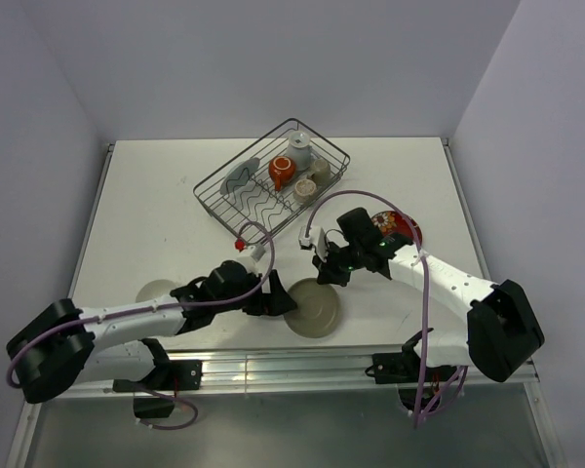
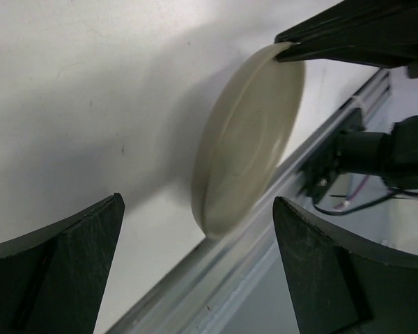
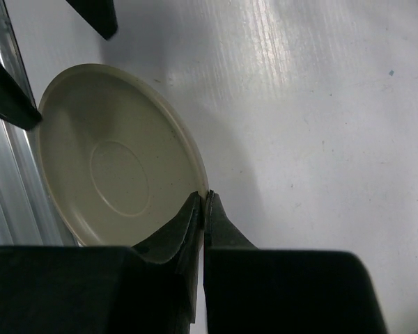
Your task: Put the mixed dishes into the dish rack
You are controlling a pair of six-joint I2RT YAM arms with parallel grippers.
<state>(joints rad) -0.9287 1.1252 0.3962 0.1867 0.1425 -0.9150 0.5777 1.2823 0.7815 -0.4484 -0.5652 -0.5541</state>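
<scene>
An olive-grey plate (image 1: 317,310) is held up off the table near the front edge. My right gripper (image 1: 328,275) is shut on its far rim, which the right wrist view shows pinched (image 3: 203,198) at the plate (image 3: 118,174). My left gripper (image 1: 281,300) is open just left of the plate. In the left wrist view its jaws stand wide apart (image 2: 197,205), with the plate (image 2: 247,139) ahead between them. The dish rack (image 1: 324,195) at the back holds a grey plate (image 1: 239,177), an orange-red mug (image 1: 281,172) and three pale cups.
A red floral plate (image 1: 406,226) lies right of centre, partly under my right arm. A pale plate (image 1: 156,290) lies at the left, partly hidden by my left arm. An aluminium rail (image 1: 302,366) runs along the table's front edge, right beside the olive-grey plate.
</scene>
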